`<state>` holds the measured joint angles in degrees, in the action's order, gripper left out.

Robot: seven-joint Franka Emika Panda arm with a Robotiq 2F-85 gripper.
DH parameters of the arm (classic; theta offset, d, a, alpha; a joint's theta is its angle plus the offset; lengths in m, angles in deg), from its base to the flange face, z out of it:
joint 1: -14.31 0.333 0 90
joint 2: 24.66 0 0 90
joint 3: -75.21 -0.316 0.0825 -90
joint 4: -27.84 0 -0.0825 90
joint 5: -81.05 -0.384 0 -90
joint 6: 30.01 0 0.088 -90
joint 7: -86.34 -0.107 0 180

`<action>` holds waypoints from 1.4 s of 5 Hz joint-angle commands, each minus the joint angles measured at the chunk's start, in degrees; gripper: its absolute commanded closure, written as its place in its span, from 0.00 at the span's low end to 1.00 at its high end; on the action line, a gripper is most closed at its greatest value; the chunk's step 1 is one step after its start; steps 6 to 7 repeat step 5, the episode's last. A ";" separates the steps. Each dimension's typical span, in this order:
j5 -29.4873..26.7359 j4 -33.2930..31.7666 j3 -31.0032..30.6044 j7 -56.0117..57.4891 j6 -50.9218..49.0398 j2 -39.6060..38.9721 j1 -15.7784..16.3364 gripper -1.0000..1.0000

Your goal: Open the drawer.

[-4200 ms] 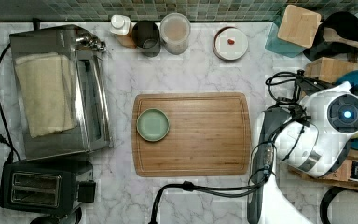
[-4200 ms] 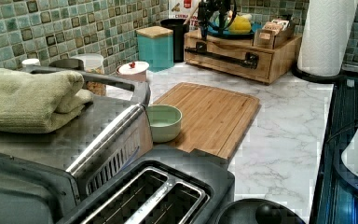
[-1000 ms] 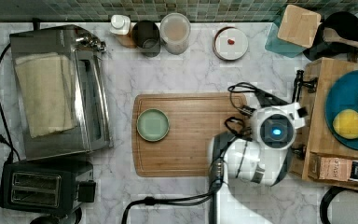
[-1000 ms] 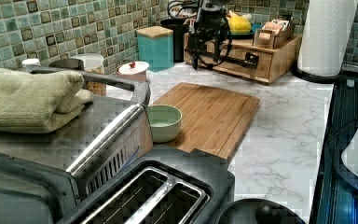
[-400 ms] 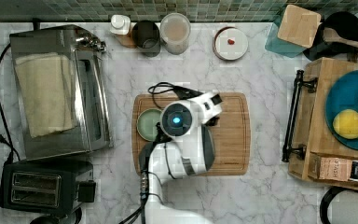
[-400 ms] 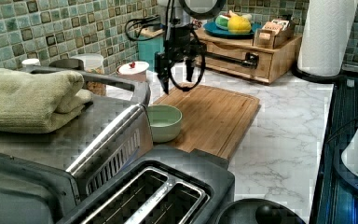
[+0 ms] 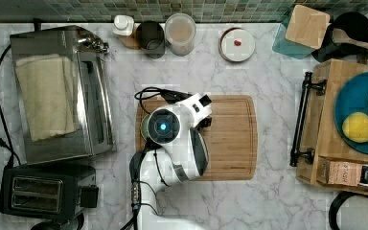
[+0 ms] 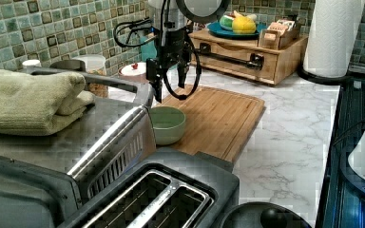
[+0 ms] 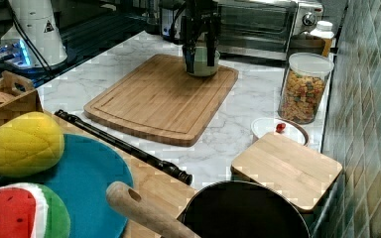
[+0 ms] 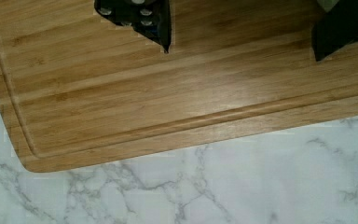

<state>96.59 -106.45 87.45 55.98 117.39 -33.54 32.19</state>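
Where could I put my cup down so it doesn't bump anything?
Bare marble counter lies between the cutting board and the drawer's handle. More lies in front of the board, toward the top view's bottom. The board's half toward the drawer is free. By the tiled wall it is crowded: pasta jar, canister, lidded dish.

One cutting board (image 7: pixel 230 139), one green bowl (image 8: pixel 167 124), one toaster oven (image 7: pixel 62 88), one toaster (image 7: pixel 43 191), one drawer (image 7: pixel 335 124), two jars (image 7: pixel 179 33) at twelve o'clock.

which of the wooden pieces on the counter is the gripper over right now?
The flat cutting board mid-counter. The gripper hangs open above it, by the green bowl; the drawer with the black bar handle is well clear.
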 commanded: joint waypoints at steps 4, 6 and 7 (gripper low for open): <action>0.03 1.42 4.45 -2.28 0.75 2.19 -3.22 0.00; 0.10 1.43 4.10 -2.33 0.72 2.20 -3.57 0.00; 0.10 1.43 4.10 -2.33 0.72 2.20 -3.57 0.00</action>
